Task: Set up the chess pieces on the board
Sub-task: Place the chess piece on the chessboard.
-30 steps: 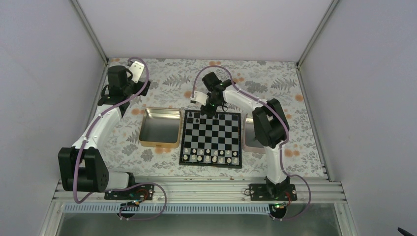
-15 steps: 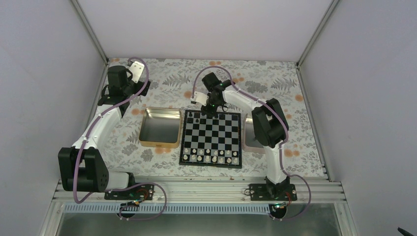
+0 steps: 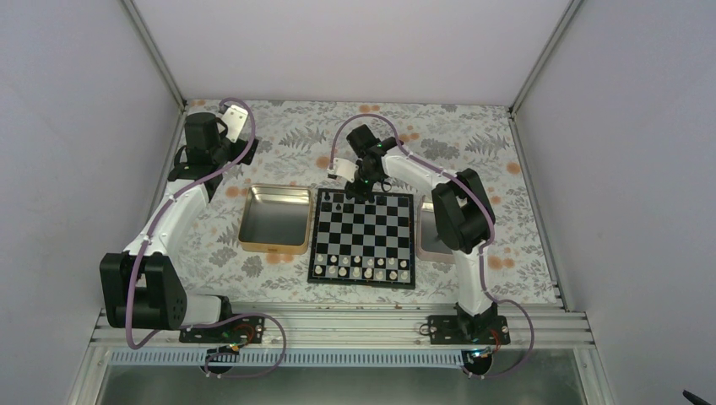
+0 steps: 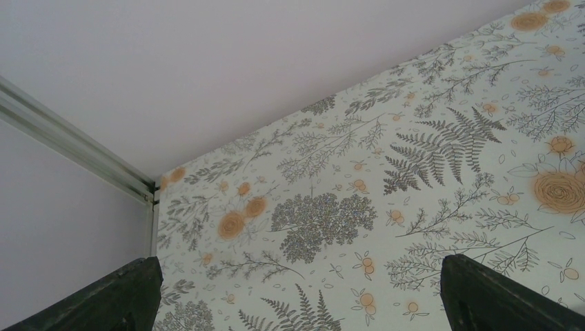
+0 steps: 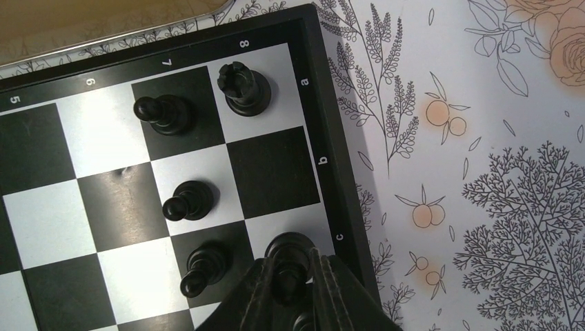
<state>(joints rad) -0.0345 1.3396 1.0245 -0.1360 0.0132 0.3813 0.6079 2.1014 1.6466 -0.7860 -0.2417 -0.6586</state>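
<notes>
The board (image 3: pixel 363 232) lies mid-table, with white pieces (image 3: pixel 361 267) on its near rows. My right gripper (image 3: pixel 365 187) is at the board's far left corner. In the right wrist view it (image 5: pixel 290 267) is opening at a black chess piece (image 5: pixel 290 249) standing on the pale square by the "c" mark. A black rook (image 5: pixel 241 86) stands on the corner square, and three black pawns (image 5: pixel 185 201) stand in the row beside it. My left gripper (image 3: pixel 207 139) is at the far left of the table, open and empty, with its fingers (image 4: pixel 117 296) wide apart over the floral cloth.
A gold tray (image 3: pixel 274 219) lies left of the board. A silver tray (image 3: pixel 425 229) lies right of it, partly hidden by the right arm. Walls close in the table on three sides, with a corner post (image 4: pixel 76 148) near the left gripper.
My right wrist has stayed over the board's far edge. The left arm has not moved.
</notes>
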